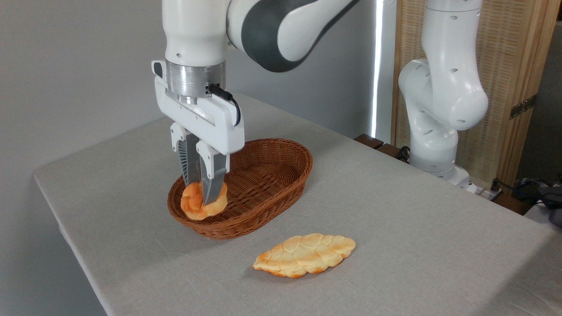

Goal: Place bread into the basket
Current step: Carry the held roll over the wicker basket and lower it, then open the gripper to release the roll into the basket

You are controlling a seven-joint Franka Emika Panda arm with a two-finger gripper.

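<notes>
Camera view, nearest first: a pale braided loaf [304, 255] lies flat on the desk [395, 210], in front of the claw [202, 193] and to its right. Directly under the claw, the knotted bun [198, 206] is pinched between both fingers, just above the wicker basket [272, 175] at its near-left end.

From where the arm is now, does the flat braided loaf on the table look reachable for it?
Probably yes, but not right away. The flat loaf lies alone on the open cloth in front of the basket, with nothing on or around it. However, the gripper is shut on the bun above the basket, so it must release first.
</notes>
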